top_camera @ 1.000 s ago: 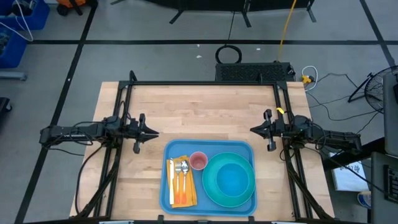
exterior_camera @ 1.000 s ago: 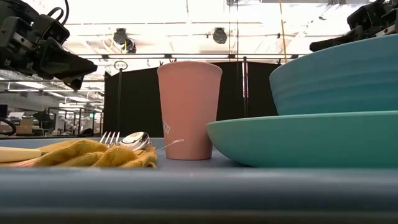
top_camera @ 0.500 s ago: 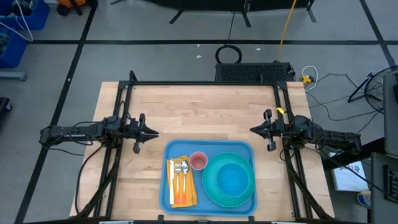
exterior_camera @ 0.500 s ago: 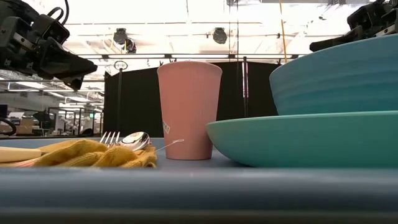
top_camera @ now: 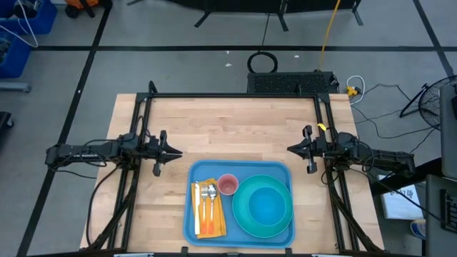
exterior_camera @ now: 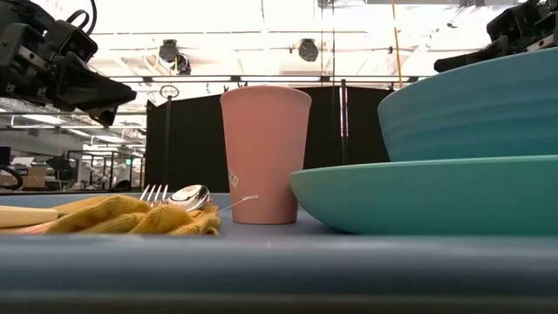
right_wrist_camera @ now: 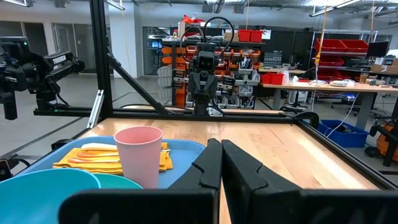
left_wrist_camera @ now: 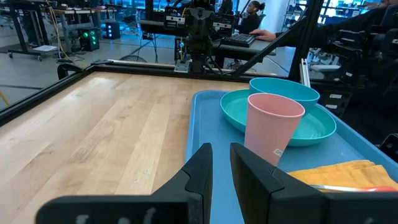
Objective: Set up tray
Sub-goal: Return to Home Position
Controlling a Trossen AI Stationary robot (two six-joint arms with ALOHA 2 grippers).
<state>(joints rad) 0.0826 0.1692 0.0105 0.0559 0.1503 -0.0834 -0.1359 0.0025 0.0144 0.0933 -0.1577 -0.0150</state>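
Bright, even light from overhead falls on the bench (top_camera: 235, 121), where the arms cast only faint, soft shadows. In the low view the far room's ceiling (exterior_camera: 218, 17) glares to white, leaving the pink cup (exterior_camera: 266, 153) and bowl (exterior_camera: 471, 113) backlit. The tray (left_wrist_camera: 208, 124) carries a soft sheen.

- A grey floor (top_camera: 214, 28) crossed by black tape lines is seen from above around the wooden table (top_camera: 228, 125).
- A blue bin (top_camera: 39, 18) is placed at 10 o'clock, a coiled cable (top_camera: 263, 62) at 12 o'clock and a black fan (top_camera: 437, 100) at 3 o'clock.
- A brightly lit ceiling (exterior_camera: 261, 17) and a black partition (exterior_camera: 357, 122) are shown at table height.
- Shelves of red bins (right_wrist_camera: 252, 35) and a workbench (right_wrist_camera: 336, 87) are visible in the room behind.
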